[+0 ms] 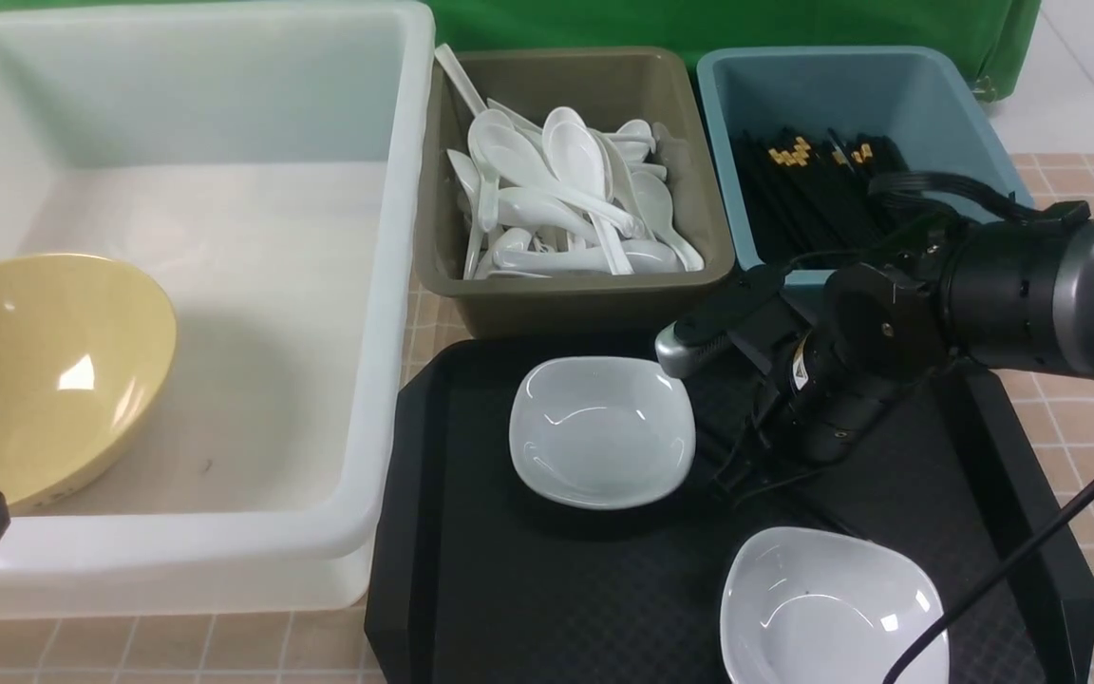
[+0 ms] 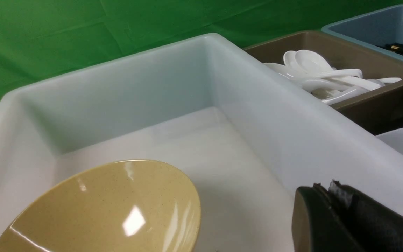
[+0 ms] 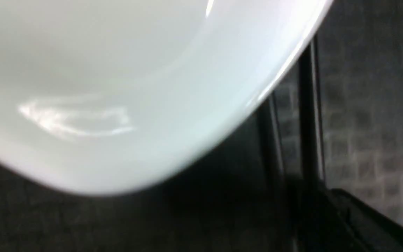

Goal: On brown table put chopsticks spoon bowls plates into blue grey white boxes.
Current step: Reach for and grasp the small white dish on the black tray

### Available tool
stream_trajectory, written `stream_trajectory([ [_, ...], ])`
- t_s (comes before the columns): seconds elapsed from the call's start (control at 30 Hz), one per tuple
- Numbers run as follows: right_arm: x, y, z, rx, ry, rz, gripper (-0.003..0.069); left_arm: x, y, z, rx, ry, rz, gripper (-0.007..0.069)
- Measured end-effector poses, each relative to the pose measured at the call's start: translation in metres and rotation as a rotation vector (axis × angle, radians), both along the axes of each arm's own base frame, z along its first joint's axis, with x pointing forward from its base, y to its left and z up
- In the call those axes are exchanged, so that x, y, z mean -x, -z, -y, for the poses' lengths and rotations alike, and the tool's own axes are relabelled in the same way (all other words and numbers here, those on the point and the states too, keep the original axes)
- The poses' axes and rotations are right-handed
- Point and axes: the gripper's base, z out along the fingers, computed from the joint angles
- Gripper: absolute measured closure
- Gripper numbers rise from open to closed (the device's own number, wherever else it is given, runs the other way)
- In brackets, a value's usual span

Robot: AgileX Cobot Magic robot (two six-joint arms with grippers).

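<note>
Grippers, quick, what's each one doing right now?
Left gripper: closed, holding nothing.
Right gripper: closed at the chopsticks on the tray; grip cannot be told.

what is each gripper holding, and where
Left gripper empty, shut near the yellow bowl, right gripper perhaps holding chopsticks, shut beside the farther white dish.

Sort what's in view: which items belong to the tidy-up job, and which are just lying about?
Job: yellow bowl in white tub; spoons in olive bin; chopsticks in teal bin; far white dish; near white dish; tiled table.
Lying about: black tray under both dishes; green cloth behind; black cable.
</note>
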Motion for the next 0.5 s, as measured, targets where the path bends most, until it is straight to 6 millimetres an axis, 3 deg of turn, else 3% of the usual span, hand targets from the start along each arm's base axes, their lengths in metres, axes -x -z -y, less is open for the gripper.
stream_trajectory([
  [0.27,0.011,-0.052,0.006,-0.064,-0.013,0.125,0.0624,0.000,0.000,0.000,-0.003,-0.001,0.001,0.0623],
  [0.43,0.025,-0.094,0.014,-0.119,-0.015,0.227,0.0624,0.000,0.000,0.000,-0.004,-0.001,0.001,0.0623],
  [0.5,0.032,-0.121,0.018,-0.182,-0.019,0.338,0.0624,0.000,0.000,0.000,-0.005,-0.002,0.002,0.0623],
])
